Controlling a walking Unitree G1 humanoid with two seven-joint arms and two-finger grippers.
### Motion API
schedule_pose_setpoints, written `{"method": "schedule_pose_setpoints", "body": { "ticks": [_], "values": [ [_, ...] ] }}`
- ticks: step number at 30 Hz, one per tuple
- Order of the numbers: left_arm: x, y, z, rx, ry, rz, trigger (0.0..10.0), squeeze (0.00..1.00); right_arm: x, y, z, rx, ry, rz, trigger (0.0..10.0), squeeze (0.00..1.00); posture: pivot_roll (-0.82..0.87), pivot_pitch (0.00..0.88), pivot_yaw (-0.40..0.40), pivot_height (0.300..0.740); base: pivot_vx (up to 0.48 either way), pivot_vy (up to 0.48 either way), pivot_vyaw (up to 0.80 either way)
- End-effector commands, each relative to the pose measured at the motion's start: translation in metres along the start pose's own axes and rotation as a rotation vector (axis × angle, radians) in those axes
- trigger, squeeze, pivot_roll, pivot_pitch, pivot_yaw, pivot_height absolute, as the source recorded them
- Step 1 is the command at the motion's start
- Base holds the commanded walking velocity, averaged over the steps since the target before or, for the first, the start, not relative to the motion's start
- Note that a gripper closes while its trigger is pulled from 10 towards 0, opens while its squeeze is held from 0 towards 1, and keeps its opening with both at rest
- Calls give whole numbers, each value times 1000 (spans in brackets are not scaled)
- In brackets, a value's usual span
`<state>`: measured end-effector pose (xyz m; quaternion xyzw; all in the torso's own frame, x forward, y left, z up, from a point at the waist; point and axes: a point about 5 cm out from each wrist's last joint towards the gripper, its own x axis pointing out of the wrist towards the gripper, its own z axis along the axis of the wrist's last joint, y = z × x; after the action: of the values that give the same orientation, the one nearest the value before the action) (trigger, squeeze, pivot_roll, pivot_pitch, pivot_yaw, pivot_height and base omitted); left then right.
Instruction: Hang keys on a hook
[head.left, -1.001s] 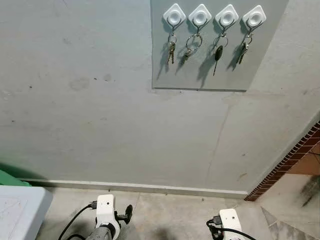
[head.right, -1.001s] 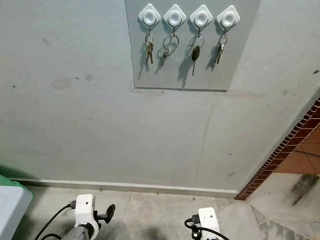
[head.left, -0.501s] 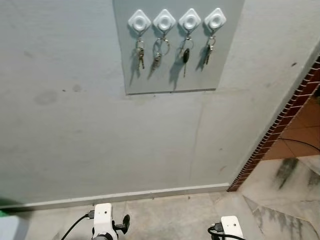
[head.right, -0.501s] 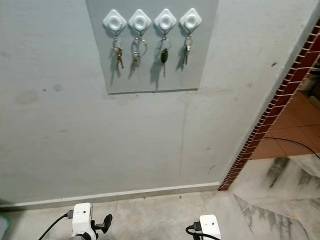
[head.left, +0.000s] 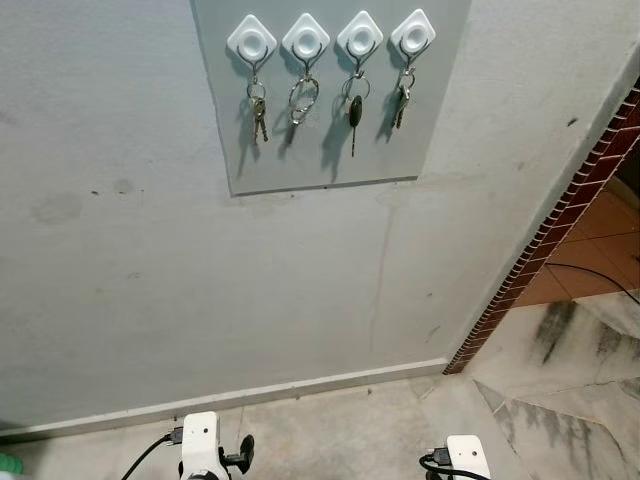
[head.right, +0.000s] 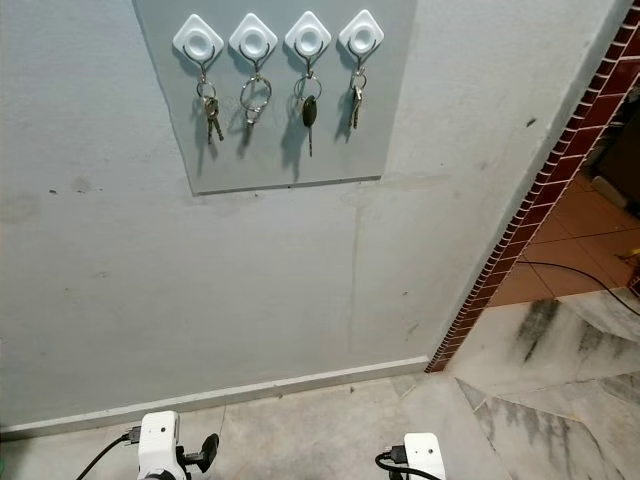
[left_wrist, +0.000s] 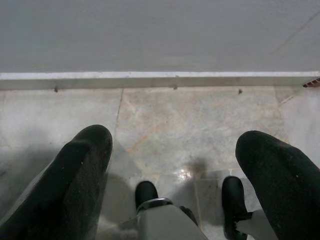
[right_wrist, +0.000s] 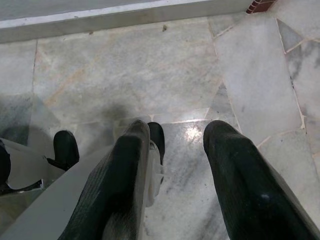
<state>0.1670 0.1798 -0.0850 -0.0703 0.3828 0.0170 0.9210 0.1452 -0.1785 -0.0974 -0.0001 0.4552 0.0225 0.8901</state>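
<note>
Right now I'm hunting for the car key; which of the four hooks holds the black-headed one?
The third hook from the left: its black-headed key hangs there.

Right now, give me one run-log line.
keys: all four hooks filled | left gripper: open, empty, low | right gripper: open, empty, low

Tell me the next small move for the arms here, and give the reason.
Probably none beyond keeping both arms low: all four white diamond-shaped hooks on the grey wall panel already carry keys, and the open left gripper and open right gripper hang empty over the marble floor.
</note>
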Motion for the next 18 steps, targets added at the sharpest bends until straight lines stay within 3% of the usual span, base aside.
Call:
{"method": "schedule_pose_setpoints", "body": {
  "ticks": [1,18],
  "values": [
    [-1,0,-5,7,20,3,10000,0,-1,-3,-2,5,10,-8,10000,0,-24,41,12,740,0,0,-700],
    [1,0,3,24,3,-9,10000,0,0,-3,-2,13,15,-14,10000,0,-18,26,23,740,0,0,-690]
  ]
}}
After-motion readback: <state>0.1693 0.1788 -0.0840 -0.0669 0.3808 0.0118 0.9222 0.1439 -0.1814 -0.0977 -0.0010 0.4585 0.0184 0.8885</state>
